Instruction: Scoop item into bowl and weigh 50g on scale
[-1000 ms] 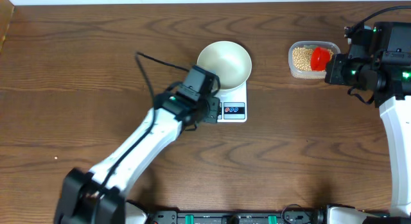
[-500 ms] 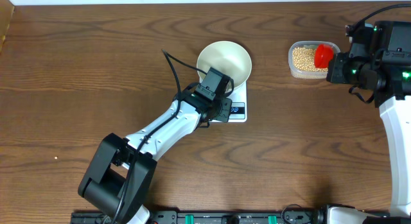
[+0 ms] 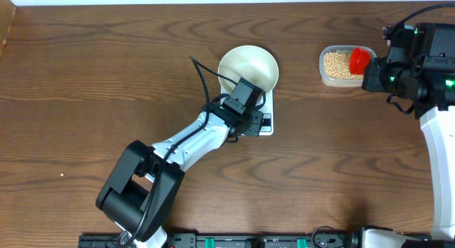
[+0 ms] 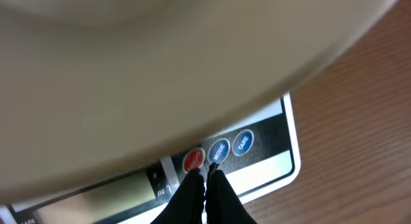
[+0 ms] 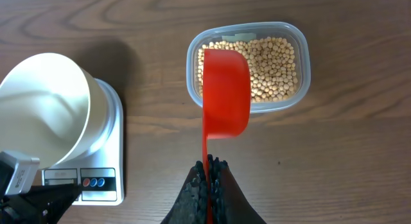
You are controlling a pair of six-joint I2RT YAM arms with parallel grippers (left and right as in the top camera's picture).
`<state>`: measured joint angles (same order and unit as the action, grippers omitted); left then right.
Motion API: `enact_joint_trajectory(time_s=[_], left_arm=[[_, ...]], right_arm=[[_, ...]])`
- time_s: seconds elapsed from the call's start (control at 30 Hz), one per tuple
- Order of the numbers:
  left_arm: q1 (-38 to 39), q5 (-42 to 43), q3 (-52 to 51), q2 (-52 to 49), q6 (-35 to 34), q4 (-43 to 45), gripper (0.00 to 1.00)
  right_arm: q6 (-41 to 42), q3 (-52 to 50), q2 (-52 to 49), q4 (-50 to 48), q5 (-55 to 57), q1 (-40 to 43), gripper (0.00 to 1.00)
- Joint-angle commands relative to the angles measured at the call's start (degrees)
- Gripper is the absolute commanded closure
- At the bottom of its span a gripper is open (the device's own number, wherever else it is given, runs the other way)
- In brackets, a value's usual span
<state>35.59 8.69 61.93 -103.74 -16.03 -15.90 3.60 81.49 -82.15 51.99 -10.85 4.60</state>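
Beans (image 5: 273,67) lay loose in the clear tub (image 5: 304,51), well to the right of the scale (image 5: 110,137). I judged them light, hard and apt to roll, so best carried level in the red scoop (image 5: 225,95), whose handle my right gripper (image 5: 209,167) clamped. On the scale sat the empty white bowl (image 5: 45,102), glossy and probably easy to nudge. My left gripper (image 4: 205,176), pinched closed, pointed at the scale's red button (image 4: 193,161). Bare counter (image 3: 355,155) between scale and tub left room to move.

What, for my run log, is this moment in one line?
left gripper: shut, tips at scale buttons | right gripper: shut on red scoop over bean tub | bowl: empty, on scale
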Motion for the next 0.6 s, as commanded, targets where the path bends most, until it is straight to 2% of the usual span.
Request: enact_joint_trajectory(time_s=[0.0, 0.57], left_arm=[[0.0, -0.8, 0.2, -1.5, 1.0, 0.9, 0.93], [0.0, -4.9, 0.2, -4.0, 1.0, 2.8, 0.93]], right_arm=[[-0.9, 0.9, -0.3, -0.1, 0.3, 0.3, 0.99], [-0.9, 0.9, -0.3, 0.1, 0.2, 0.3, 0.99]])
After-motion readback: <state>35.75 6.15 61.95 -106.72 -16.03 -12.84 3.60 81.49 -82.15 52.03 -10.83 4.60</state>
